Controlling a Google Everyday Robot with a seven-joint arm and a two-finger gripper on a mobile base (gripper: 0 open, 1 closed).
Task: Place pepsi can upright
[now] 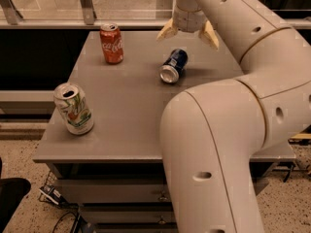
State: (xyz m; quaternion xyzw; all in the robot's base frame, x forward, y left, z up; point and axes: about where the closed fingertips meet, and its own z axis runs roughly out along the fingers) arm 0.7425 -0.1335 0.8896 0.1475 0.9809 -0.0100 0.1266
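The pepsi can (173,65), dark blue with a silver end, lies on its side on the grey table (131,110), its top facing the front left. My gripper (188,34) hangs just above and behind the can, fingers spread wide and empty, one fingertip (166,31) to the can's left and the other (210,36) to its right. It does not touch the can.
A red Coca-Cola can (112,43) stands upright at the back left. A white and green can (74,108) stands upright near the front left edge. My large white arm (218,144) covers the table's right side. A glass railing runs behind the table.
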